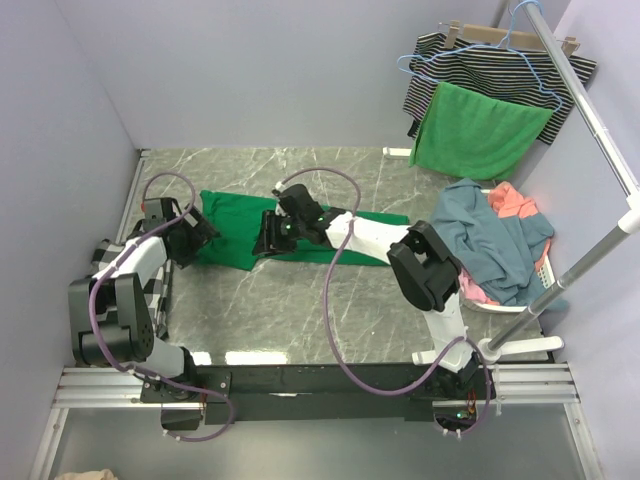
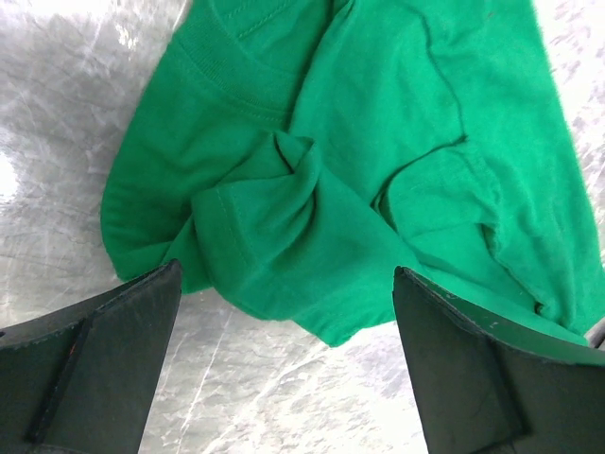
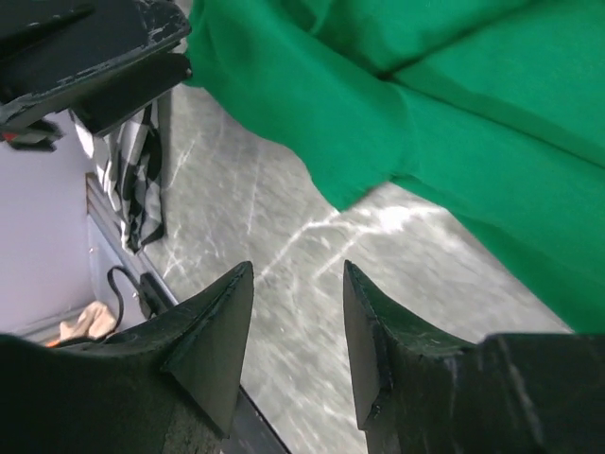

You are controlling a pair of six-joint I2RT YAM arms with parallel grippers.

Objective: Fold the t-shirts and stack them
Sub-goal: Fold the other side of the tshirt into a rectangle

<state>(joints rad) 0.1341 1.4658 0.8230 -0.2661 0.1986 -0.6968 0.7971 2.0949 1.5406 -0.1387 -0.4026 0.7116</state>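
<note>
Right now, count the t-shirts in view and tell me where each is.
3. A green one lies on the table; a blue one and a coral one are heaped in the basket on the right. Others may be hidden under that heap.

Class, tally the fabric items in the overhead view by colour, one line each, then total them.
Emerald green t-shirt: 1
Dusty blue shirt: 1
Coral shirt: 1
Bright green cloth: 1
Black-and-white striped garment: 1
Black-and-white checked cloth: 1
Total: at least 6
</note>
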